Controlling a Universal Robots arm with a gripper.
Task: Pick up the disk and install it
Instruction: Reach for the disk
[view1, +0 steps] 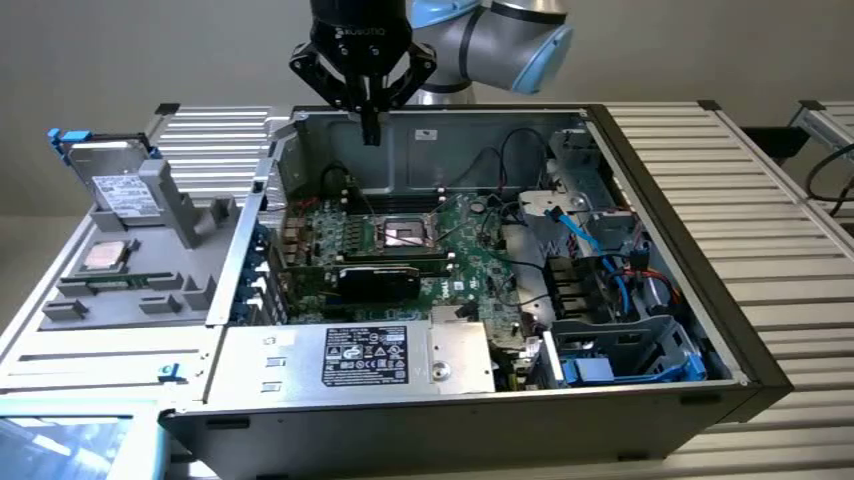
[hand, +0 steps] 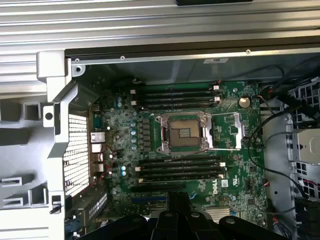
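Gripper (view1: 370, 125), closed on nothing, hangs over the computer case (view1: 454, 150); disk (view1: 118, 186) leans in its rack (view1: 187, 215) toward the exterior view's left. Rigid, fairly heavy, I judge; grasp its long edges.

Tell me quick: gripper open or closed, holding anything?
Gripper: closed, holding nothing, above the open computer case; the disk stands apart at the exterior view's left.

We see the gripper (view1: 371, 125), fingers together and empty, hanging over the far edge of the open computer case (view1: 441, 430). The disk (view1: 118, 185) stands tilted at the far corner of the gray tray (view1: 60, 350).
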